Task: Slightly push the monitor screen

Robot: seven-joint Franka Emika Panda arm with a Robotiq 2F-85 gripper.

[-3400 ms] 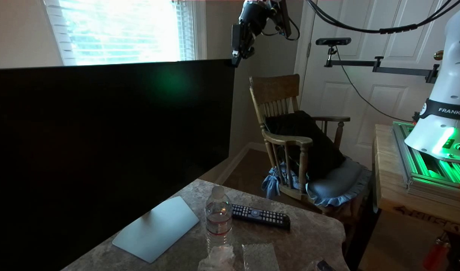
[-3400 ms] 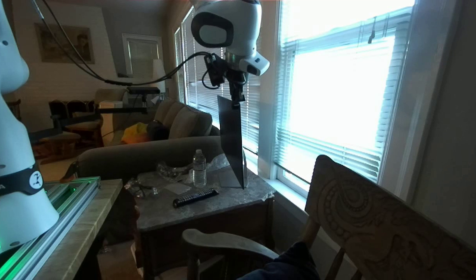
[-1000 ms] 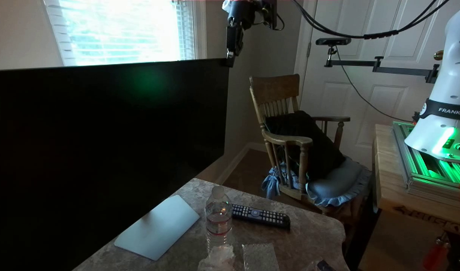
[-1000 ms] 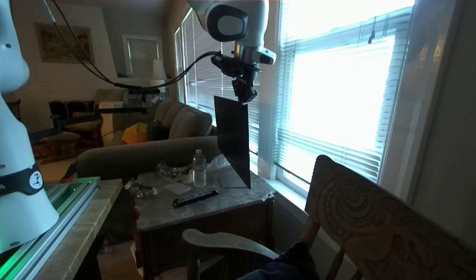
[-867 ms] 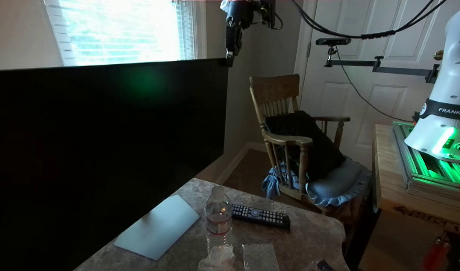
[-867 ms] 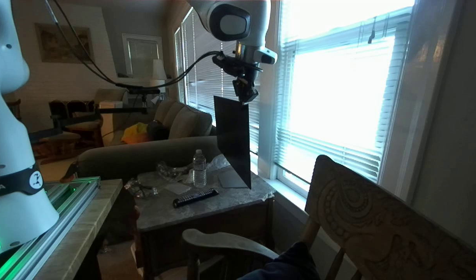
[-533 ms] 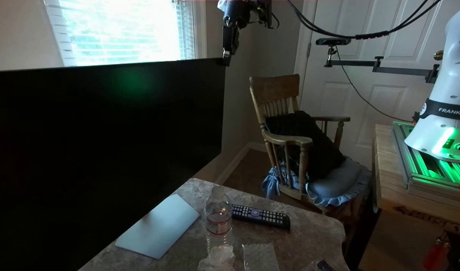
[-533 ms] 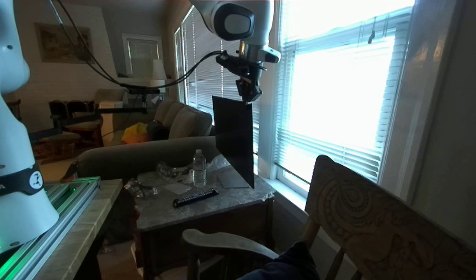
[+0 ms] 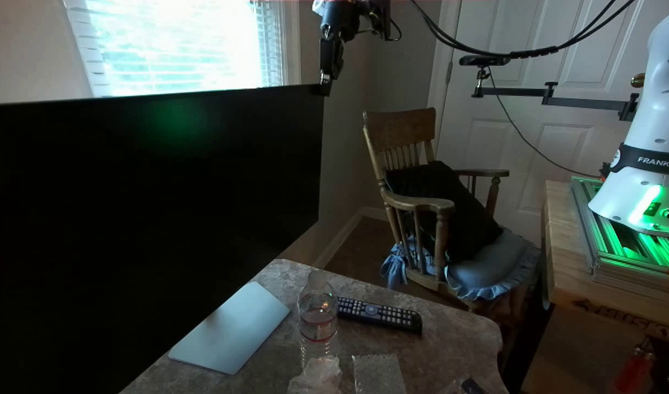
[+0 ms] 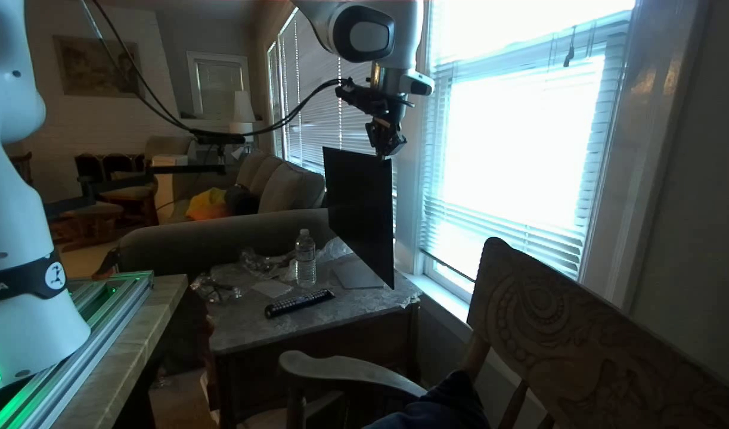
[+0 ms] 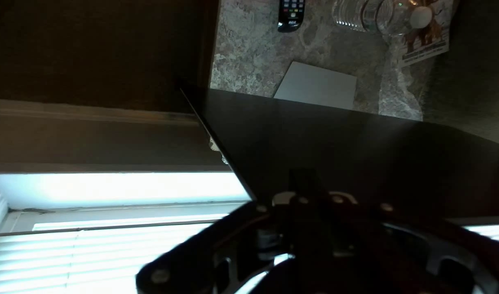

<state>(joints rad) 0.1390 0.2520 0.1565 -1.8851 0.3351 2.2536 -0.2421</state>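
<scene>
The monitor screen (image 9: 148, 235) is a very large, flat, glossy black panel with a faint green reflection. It stands upright on the table and also shows in an exterior view (image 10: 359, 208) and in the wrist view (image 11: 355, 155). My gripper (image 9: 324, 87) points down at the screen's top corner, on the chair side. It is at the same corner in an exterior view (image 10: 385, 154), seemingly touching the front face. In the wrist view the fingers (image 11: 305, 179) look closed together, dark against the panel, with nothing seen between them. The exact contact is too dark to see.
On the table (image 9: 443, 350) are a grey-blue flat sheet (image 9: 230, 331) before the screen, a water bottle (image 9: 318, 323), a black remote (image 9: 378, 314) and clear plastic wrap. A wooden rocking chair (image 9: 400, 131) stands nearby. A window (image 10: 519, 167) is behind the screen.
My gripper has moved toward the window, and the screen's chair-side edge has moved with it, turning the screen. The green reflection has slid left. The grey-blue sheet has turned slightly with it; the other table items have stayed put.
</scene>
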